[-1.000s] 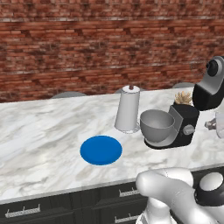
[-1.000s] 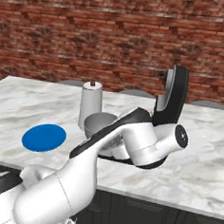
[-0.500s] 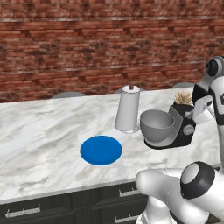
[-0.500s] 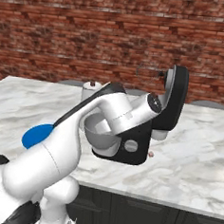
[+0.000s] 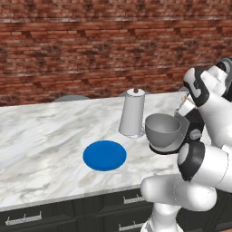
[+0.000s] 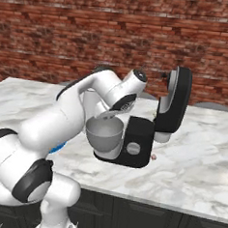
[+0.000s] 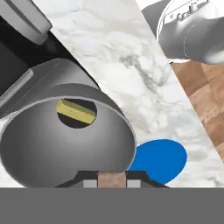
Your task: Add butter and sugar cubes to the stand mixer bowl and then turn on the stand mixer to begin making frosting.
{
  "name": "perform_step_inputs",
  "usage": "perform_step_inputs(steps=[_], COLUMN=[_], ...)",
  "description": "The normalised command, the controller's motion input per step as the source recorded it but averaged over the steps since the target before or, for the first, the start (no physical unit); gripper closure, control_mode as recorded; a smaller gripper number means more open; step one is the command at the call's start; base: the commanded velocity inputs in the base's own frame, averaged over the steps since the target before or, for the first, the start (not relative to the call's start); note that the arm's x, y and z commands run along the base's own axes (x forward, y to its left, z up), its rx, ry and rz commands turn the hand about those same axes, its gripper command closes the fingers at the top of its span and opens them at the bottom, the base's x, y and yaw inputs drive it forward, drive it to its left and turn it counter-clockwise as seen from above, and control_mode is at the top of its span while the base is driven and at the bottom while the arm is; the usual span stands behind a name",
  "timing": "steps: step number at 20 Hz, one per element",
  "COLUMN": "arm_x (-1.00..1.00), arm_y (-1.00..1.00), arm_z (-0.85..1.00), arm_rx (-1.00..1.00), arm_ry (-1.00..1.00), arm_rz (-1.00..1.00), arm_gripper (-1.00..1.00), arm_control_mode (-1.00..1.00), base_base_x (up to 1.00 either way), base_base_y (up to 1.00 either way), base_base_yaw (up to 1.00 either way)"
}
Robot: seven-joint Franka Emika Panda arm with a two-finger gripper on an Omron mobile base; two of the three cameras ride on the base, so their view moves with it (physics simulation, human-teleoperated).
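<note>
The stand mixer (image 6: 138, 143) is black and boxy, with its head (image 6: 175, 104) tilted up. Its grey metal stand mixer bowl (image 6: 103, 134) (image 5: 162, 129) sits in front of the body. In the hand view I look down into the bowl (image 7: 65, 144), where the pale-yellow butter (image 7: 76, 110) lies on the bottom. My gripper (image 7: 111, 180) hovers over the bowl's near rim, shut on a small tan sugar cube (image 7: 111, 178) between the fingertips. In the right base view my arm arches over the bowl, and the hand shows just above the bowl.
A blue round plate (image 5: 104, 155) (image 7: 159, 159) lies on the marble counter (image 5: 45, 136) left of the bowl. A tall white roll (image 5: 132, 113) stands behind it. A small pinkish cube (image 6: 153, 157) rests on the counter by the mixer's base. A brick wall runs behind.
My arm has risen from a low reach beside the mixer and swung back, so the hand now sits above the bowl. Mixer, bowl, plate and roll have stayed put.
</note>
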Motion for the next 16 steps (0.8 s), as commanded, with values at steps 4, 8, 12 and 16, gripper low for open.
perform_step_inputs(steps=[4, 8, 12, 16], arm_x=[0.44, 0.20, 0.27, 0.24], arm_y=[0.37, 0.28, 0.15, 0.00], arm_z=[-0.29, -0.39, -0.32, -0.30], arm_rx=[-0.18, -0.19, -0.14, -0.09], arm_ry=[0.19, 0.08, 0.06, 0.02], arm_rz=[0.00, -0.01, -0.02, -0.03], arm_gripper=[1.00, 1.00, 1.00, 1.00], arm_control_mode=[-1.00, -1.00, -1.00, -1.00], base_base_x=[0.00, 0.00, 0.00, 0.00], base_base_y=[0.00, 0.00, 0.00, 0.00], base_base_yaw=[0.00, 0.00, 0.00, 0.00])
